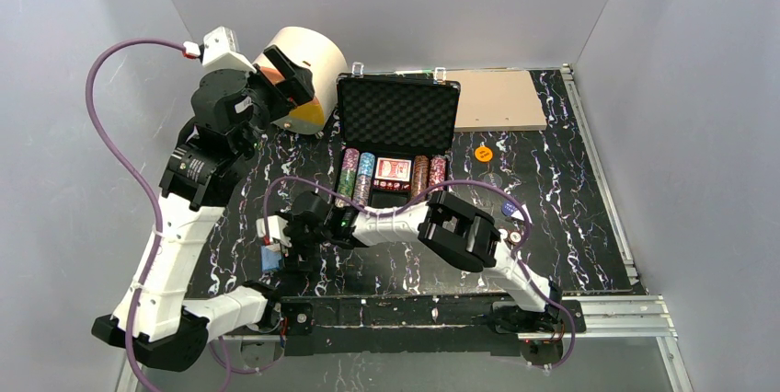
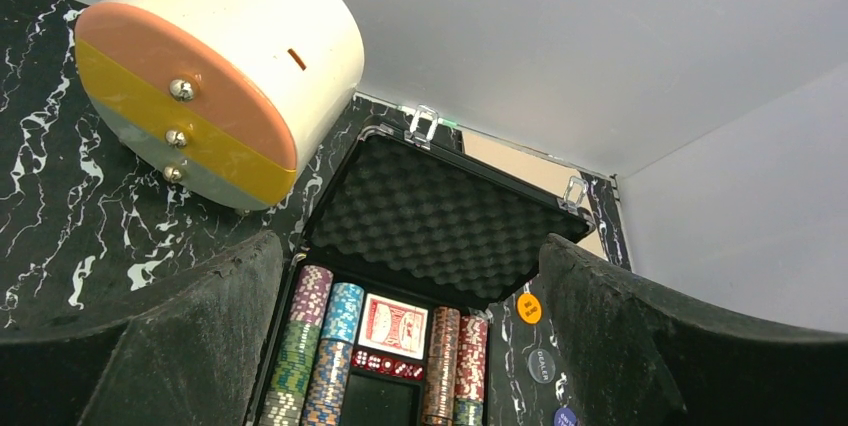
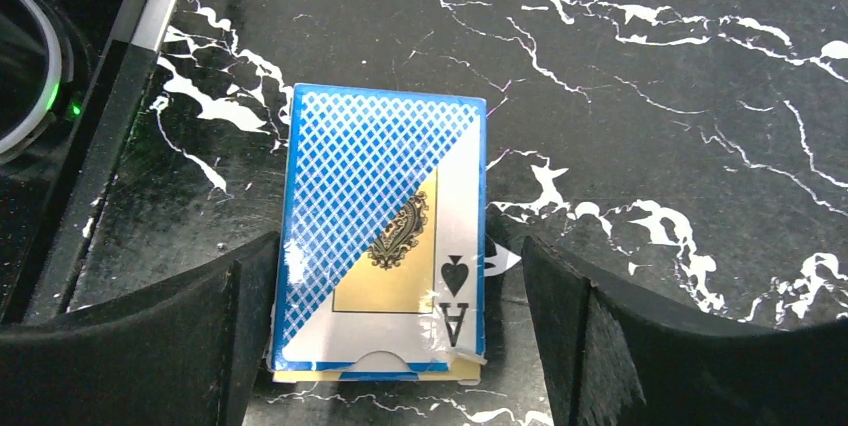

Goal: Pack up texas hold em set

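- Top view: the black briefcase (image 1: pixel 397 116) lies open at 12 o'clock on the marbled table (image 1: pixel 570 226), with its foam lid raised.
- Rows of poker chips (image 1: pixel 355 176) flank a red card deck (image 1: pixel 393 169) in its tray.
- An orange button (image 1: pixel 484 153) lies at 3 o'clock of the case. A blue button (image 1: pixel 511 210) lies at 4 o'clock.
- The cream cylinder (image 1: pixel 308 65) sits at 10 o'clock, the tan board (image 1: pixel 492 99) at 1 o'clock.
- The left gripper (image 1: pixel 296 84) hangs in front of the cylinder. The right gripper (image 1: pixel 276 247) is low at 8 o'clock, over the blue card deck (image 1: pixel 270 257).
- Left wrist view: the left gripper (image 2: pixel 408 246) has its jaws spread wide, holding nothing.
- Between its fingers (image 2: pixel 180 336) show the case (image 2: pixel 440 216), the chips (image 2: pixel 320 346), the red deck (image 2: pixel 393 326) and the red dice (image 2: pixel 385 364).
- The cylinder (image 2: pixel 220 66) is at 10 o'clock.
- Right wrist view: the right gripper (image 3: pixel 398 246) has its jaws wide apart, astride the blue deck (image 3: pixel 380 216), which lies flat on the table (image 3: pixel 650 96).
- One finger (image 3: pixel 200 326) is just beside the deck's 9 o'clock edge, the other stands off at 3 o'clock.
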`<state>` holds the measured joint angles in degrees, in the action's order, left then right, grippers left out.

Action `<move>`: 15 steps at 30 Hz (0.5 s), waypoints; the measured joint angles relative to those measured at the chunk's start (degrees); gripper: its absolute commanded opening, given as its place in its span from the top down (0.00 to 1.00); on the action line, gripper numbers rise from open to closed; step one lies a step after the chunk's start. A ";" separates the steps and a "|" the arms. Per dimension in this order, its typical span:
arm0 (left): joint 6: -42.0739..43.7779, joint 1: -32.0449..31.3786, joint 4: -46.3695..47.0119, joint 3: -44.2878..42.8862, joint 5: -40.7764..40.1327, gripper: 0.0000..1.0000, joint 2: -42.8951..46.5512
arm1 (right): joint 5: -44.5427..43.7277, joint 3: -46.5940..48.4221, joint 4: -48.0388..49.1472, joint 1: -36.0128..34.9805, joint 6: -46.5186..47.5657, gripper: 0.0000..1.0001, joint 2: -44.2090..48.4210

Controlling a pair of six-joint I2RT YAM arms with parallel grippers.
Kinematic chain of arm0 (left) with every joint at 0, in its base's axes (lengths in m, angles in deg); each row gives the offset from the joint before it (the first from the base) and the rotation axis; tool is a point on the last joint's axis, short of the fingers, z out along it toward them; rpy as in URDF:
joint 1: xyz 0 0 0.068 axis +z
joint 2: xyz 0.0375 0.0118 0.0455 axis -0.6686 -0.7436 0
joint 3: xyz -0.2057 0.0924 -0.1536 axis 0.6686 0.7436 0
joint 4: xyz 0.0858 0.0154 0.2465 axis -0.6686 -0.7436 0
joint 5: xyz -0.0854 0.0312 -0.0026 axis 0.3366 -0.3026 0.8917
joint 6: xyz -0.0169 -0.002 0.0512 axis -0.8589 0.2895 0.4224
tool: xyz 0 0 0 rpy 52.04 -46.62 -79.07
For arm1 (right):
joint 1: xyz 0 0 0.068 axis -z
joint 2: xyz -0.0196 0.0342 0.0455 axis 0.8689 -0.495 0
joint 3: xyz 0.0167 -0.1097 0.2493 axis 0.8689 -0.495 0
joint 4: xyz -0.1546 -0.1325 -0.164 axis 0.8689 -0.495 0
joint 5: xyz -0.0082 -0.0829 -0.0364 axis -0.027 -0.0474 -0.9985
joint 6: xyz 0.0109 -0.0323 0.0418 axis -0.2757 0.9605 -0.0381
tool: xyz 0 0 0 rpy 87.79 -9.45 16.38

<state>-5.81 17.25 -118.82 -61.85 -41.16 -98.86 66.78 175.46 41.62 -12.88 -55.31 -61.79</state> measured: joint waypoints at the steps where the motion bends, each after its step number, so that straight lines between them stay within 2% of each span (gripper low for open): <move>1: -0.02 0.00 -0.22 0.00 0.00 0.02 0.11 | -0.11 0.52 -0.66 0.00 0.37 0.06 -0.11; 5: -0.02 0.00 -0.59 0.00 0.00 0.02 0.44 | 0.04 2.64 -3.15 0.00 0.98 0.09 -0.98; 12: -0.07 0.00 -0.94 0.00 -0.02 0.02 0.44 | 1.14 9.33 -10.23 -0.02 1.20 0.35 -3.72; 15: -0.07 0.00 -1.14 0.00 -0.02 0.02 0.39 | 1.38 10.08 -12.37 -0.02 1.70 0.39 -3.72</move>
<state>-5.87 17.25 -119.96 -61.85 -41.18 -98.46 68.16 185.54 29.25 -12.90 -53.60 -65.51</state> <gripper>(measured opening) 0.981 0.735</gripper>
